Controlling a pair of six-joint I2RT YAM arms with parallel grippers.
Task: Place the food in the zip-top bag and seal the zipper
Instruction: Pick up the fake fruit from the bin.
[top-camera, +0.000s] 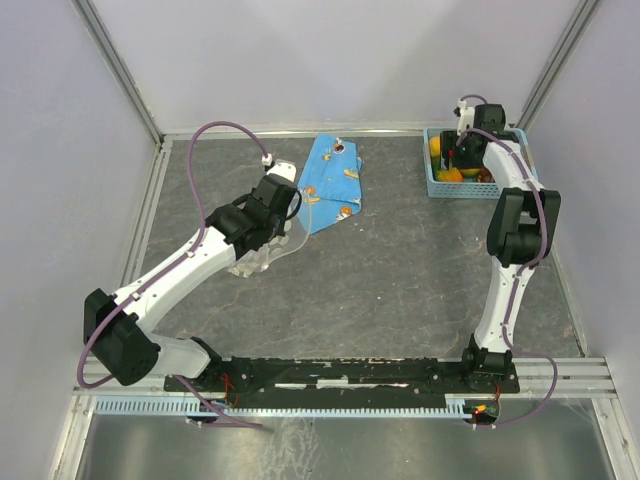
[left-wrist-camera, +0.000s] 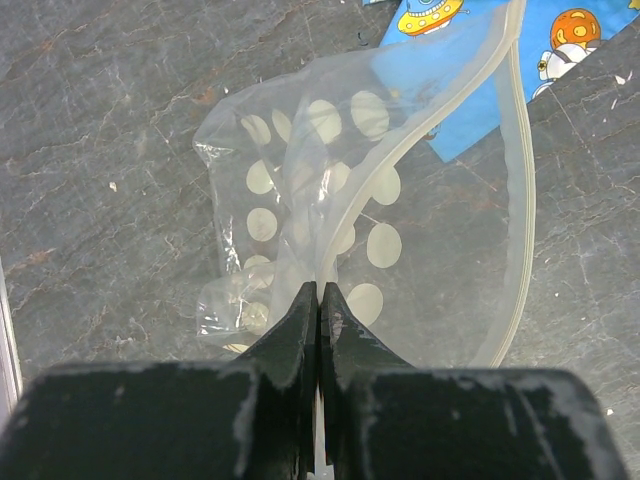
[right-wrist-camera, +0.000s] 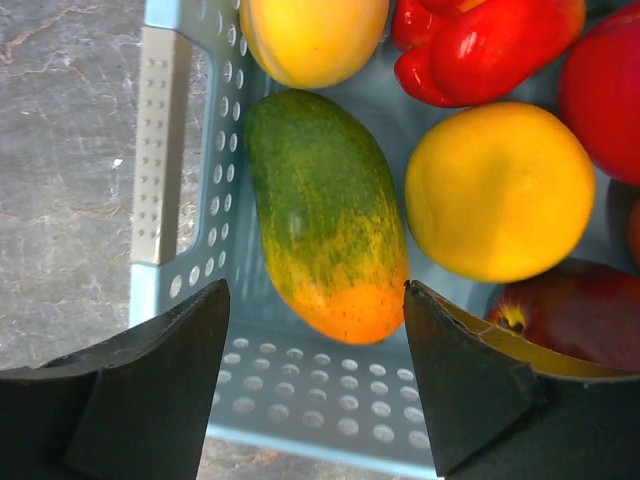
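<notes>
Grey stone-look table (top-camera: 400, 280) fills the top view, w/ white walls on 3 sides. Left arm (top-camera: 190, 265) reaches fwd and inward from the near-left corner. Right arm (top-camera: 515, 230) rises along the right side and bends over toward the far-right corner.

Blue wrapper (top-camera: 332, 185) w/ orange prints lies flat at far centre, its near edge just beside the bag. Light-blue mesh basket (top-camera: 437, 183) sits in the far-right corner, w/ the right arm's wrist above it.

Zip-top bag (left-wrist-camera: 300, 200) (clear, white dots) is left of centre held up above the table, hanging from the left gripper (left-wrist-camera: 320, 300). That gripper's jaws are together, clamped on the bag's mouth edge. The crumpled body trails away from the fingers and the mouth gapes open toward the right.

Right gripper (right-wrist-camera: 315, 295) hangs over the basket's corner by the handle slot, jaws well apart. The orange end of the green-orange fruit (right-wrist-camera: 325, 215) lies btwn the fingers. Can't tell if either pad touches it.

All the food is in the basket:
- Green-orange fruit, longest, lying along the wall.
- Round yellow fruit (right-wrist-camera: 500, 190), just beside it on the right.
- Red pepper (right-wrist-camera: 485, 45) at the top.
- Yellow-orange fruit (right-wrist-camera: 310, 35) at top left.
- Red fruit (right-wrist-camera: 605, 90) at the right edge.
- Dark red fruit (right-wrist-camera: 575, 310), partly behind the right finger.

Zipper (left-wrist-camera: 520, 200) is a thin whitish strip along the bag's mouth, bowed out in a curve, unsealed.
</notes>
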